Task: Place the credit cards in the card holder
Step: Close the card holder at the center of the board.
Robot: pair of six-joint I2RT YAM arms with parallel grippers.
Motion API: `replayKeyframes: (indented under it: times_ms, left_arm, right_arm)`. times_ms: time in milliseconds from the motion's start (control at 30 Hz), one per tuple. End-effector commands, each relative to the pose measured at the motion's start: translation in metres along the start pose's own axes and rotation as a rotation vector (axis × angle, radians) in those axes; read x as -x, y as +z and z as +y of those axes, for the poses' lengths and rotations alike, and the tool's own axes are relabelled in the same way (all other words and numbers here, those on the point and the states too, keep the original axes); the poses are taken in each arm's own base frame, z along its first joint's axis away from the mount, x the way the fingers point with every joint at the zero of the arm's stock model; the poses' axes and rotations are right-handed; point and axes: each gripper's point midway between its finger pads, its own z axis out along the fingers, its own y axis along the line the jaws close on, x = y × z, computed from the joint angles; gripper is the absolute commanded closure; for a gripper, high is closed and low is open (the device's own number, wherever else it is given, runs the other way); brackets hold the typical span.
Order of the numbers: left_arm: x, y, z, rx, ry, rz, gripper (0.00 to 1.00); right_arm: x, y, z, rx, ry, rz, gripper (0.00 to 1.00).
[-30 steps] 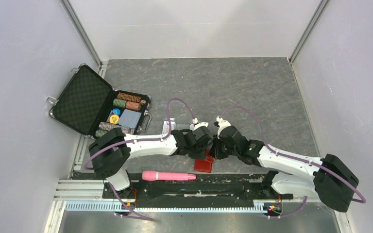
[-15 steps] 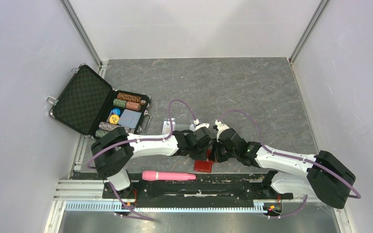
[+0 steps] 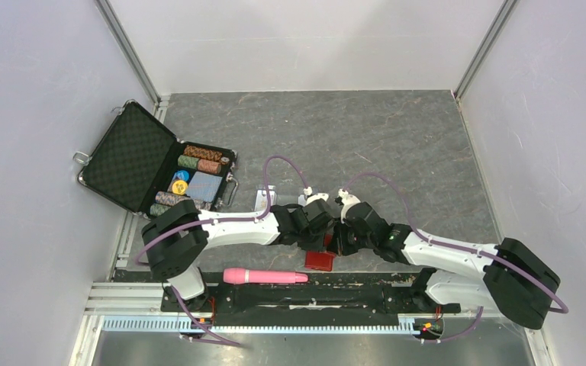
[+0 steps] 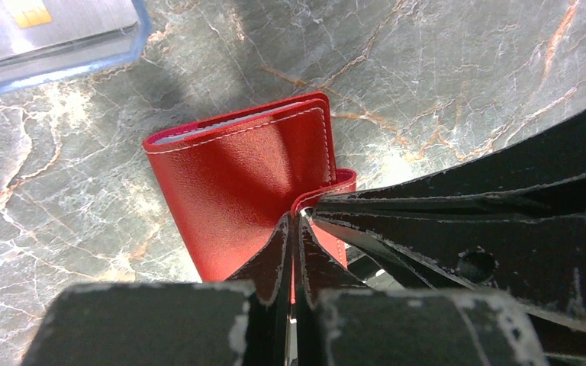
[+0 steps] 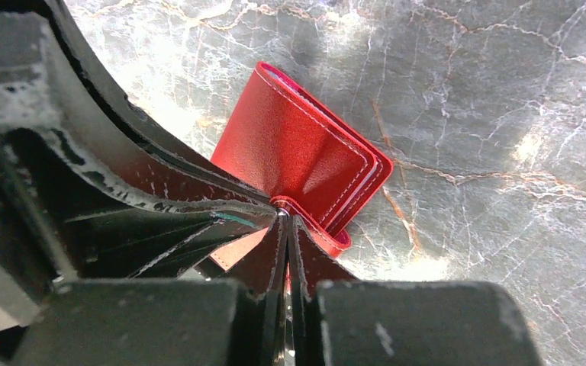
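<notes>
With jaws of the left gripper (image 4: 294,219) and right gripper (image 5: 284,215) both pinching one end of the folded card holder (image 4: 236,175), at the middle of the table's (image 3: 397,145) near edge, stretched long away from both alike.

One red wallet (image 4: 244,183). One grey card (image 4: 38,19) with a gold mark in view, lying in one clear case (image 4: 84,55). One open black briefcase (image 3: 126,156), holding at least three rows of chips (image 3: 202,152), two loose round chips (image 3: 179,181) and one blue pack (image 3: 204,186). One pink cylinder (image 3: 265,276). Two arms, so two grippers: left gripper (image 4: 296,221), right gripper (image 5: 284,219).
</notes>
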Motion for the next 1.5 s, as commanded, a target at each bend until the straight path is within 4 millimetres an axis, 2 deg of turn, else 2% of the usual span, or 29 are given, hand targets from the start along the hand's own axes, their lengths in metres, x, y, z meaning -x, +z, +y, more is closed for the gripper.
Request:
replayKeyframes:
  times_ms: [0,200,567,833,967,1167,1300,1467]
  left_arm:
    - [0.013,-0.017,-0.005,-0.011,0.023,-0.059,0.98]
    - [0.011,-0.017,0.001,0.015,0.028,-0.051,0.98]
    - [-0.005,0.005,0.005,0.017,0.032,0.015,0.98]
    - [-0.010,0.012,0.019,0.070,0.016,0.018,0.98]
    - [-0.004,0.006,0.010,0.029,0.021,-0.006,0.98]
    - [0.011,-0.012,-0.005,-0.022,0.028,-0.057,0.98]
    - [0.015,-0.018,-0.004,-0.017,0.027,-0.078,0.98]
    - [0.009,-0.012,0.003,0.013,0.032,-0.052,0.98]
  right_arm:
    - [0.018,-0.006,0.009,0.029,-0.003,-0.075,1.00]
    - [0.017,-0.004,0.008,0.025,-0.003,-0.071,1.00]
    - [0.011,0.006,0.006,0.029,-0.003,-0.052,1.00]
    - [0.000,0.010,0.002,0.029,0.010,-0.013,1.00]
    - [-0.002,0.008,0.000,0.030,0.017,-0.024,1.00]
    - [0.018,-0.002,0.009,0.039,0.010,-0.089,1.00]
    - [0.023,-0.005,0.013,0.046,0.005,-0.105,1.00]
    - [0.014,0.001,0.010,0.051,0.008,-0.074,1.00]
